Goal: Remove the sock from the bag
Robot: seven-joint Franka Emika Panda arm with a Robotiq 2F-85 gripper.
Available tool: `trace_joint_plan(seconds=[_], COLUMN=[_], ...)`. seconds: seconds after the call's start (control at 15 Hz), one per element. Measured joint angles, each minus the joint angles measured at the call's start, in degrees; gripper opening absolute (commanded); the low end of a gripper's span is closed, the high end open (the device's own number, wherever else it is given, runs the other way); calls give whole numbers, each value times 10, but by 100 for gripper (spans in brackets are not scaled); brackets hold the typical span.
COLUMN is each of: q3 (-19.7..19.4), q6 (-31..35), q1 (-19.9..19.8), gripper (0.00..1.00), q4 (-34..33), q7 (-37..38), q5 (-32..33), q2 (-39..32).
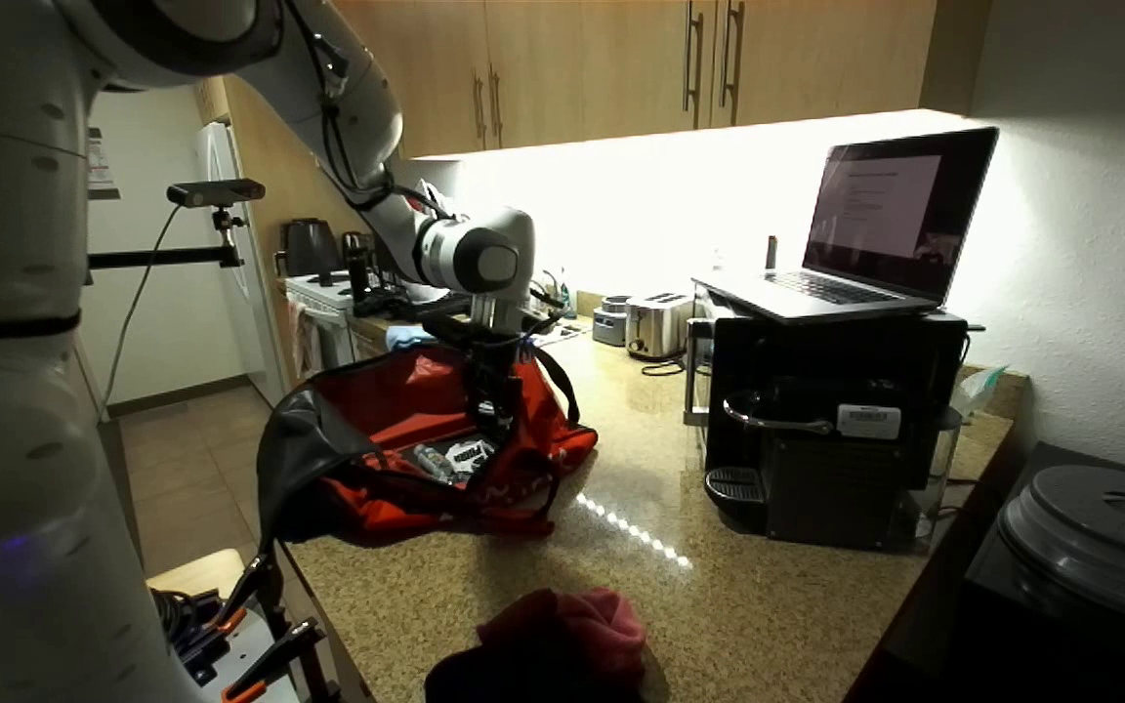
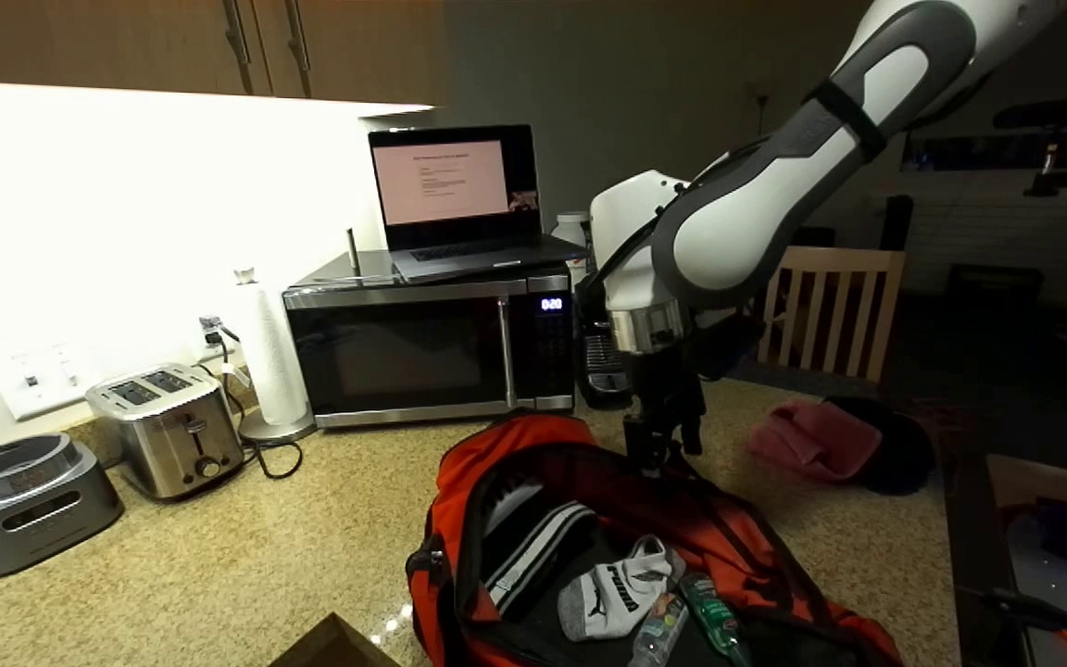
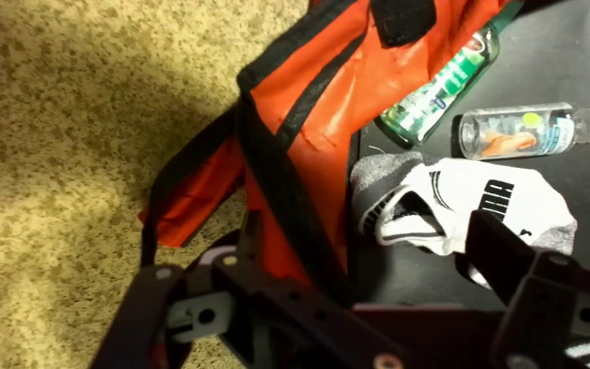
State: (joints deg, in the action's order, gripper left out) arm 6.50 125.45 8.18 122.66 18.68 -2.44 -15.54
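Observation:
The sock [image 2: 612,593], white and grey with black lettering, lies on the dark floor inside the red bag [image 2: 520,437], whose top gapes wide. In the wrist view the sock [image 3: 510,189] is beyond the fingers, and one finger [image 3: 497,246] covers part of it. My gripper [image 3: 369,225] stands open, its fingers spread wide, with no grip on anything. Left of the sock in that view run the bag's red side [image 3: 325,200] and black strap. Both exterior views have the gripper [image 2: 663,449] at the bag's edge, pointing down; whether it touches the fabric I cannot tell.
A clear bottle [image 3: 515,130] and a green bottle [image 3: 443,87] lie close to the sock. Black-and-white striped fabric [image 2: 538,556] is also in the bag. A pink and dark cloth [image 1: 572,635] rests on the counter. Microwave [image 2: 395,361], toaster [image 2: 172,431] and coffee machine [image 1: 816,459] stand around.

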Motion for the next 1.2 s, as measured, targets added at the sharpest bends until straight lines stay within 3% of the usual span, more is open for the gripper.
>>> trace_joint_plan(seconds=[0.53, 1.2], q3=[8, 11], q6=[42, 46], q1=[11, 11], gripper=[100, 100], q4=[-59, -79], q7=[0, 0], q5=[-65, -78], q2=[-86, -122])
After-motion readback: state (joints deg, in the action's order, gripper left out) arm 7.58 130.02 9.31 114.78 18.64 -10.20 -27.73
